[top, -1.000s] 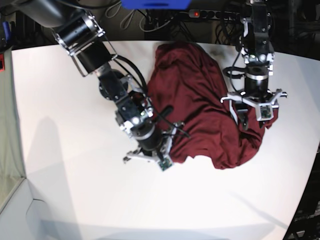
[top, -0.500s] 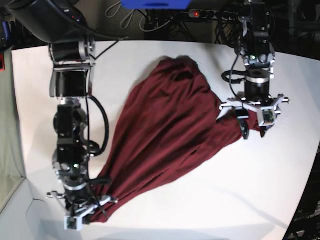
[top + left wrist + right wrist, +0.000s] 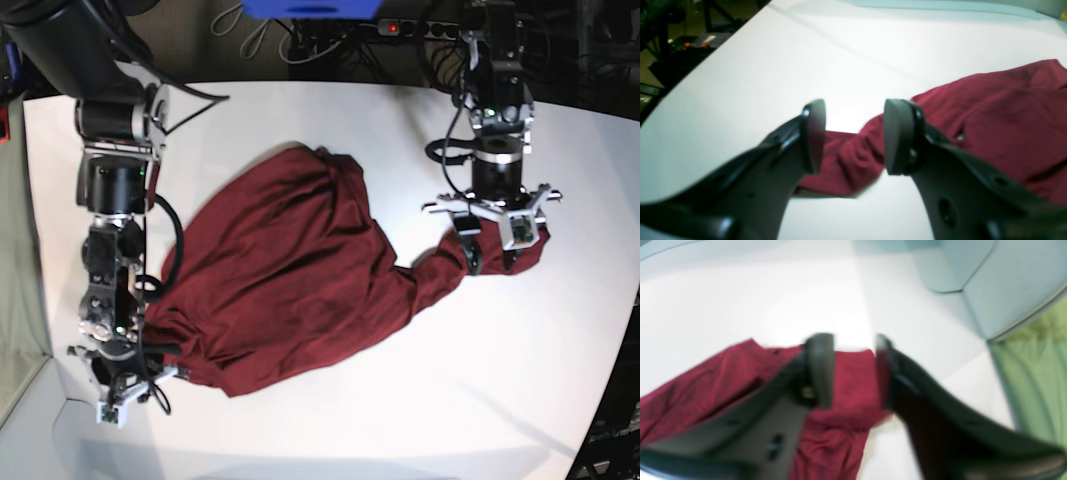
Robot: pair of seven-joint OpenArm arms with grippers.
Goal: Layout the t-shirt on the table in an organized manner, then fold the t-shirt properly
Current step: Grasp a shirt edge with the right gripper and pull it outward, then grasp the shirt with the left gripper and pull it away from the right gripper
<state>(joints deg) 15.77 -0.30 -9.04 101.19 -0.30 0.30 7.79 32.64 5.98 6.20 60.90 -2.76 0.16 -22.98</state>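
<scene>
One maroon t-shirt [image 3: 280,275], stretched diagonally across the white counter [image 3: 330,420]. Right gripper [image 3: 128,385] at its lower-left hem, fingers [image 3: 820,370] parted, fabric beneath. Left gripper [image 3: 490,245] over its right end, fingers [image 3: 813,133] apart, nothing pinched.

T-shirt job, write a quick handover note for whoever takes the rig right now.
Left gripper: jaws apart, no cloth between the pads, one end of the t-shirt lying just below it.
Right gripper: jaws apart above the opposite corner of the shirt; picture blurred, no clear grip.
Shirt lies stretched diagonally across the table, bunched and wrinkled, narrowing to a twisted tail near the left arm.
Done: shirt pulled out lengthwise.
Left: spread it flat, straighten the sleeves, then fold.
</scene>
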